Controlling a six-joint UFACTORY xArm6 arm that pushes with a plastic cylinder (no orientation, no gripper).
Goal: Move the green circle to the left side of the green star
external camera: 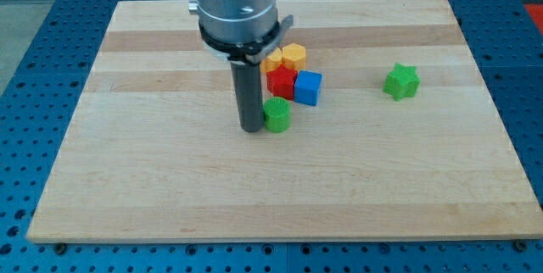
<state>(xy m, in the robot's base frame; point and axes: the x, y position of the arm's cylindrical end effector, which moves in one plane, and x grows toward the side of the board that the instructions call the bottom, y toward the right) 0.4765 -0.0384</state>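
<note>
- Camera view is showing the green circle (277,114) lying a little to the view's left of the board's middle, just below the cluster of other blocks.
- My tip (253,127) is sitting right against the circle's side toward the view's left, touching it or very nearly so — a placing that suits shoving it toward the view's right.
- Fingers are not part of this rig: the arm is ending in a plain dark rod, so nothing is spreading, pressing or pinching.
- Just above the circle, the red block (281,82) and the blue cube (308,87) are sitting side by side, with the yellow block (293,55) and an orange block (272,61) packed behind them; the rod is partly hiding the orange one.
- Well apart, toward the view's right, the green star (400,81) is standing alone on the wooden board (153,188).
- Judging from this, the circle is needing a long run rightward and slightly up — passing under the blue cube without catching it.
</note>
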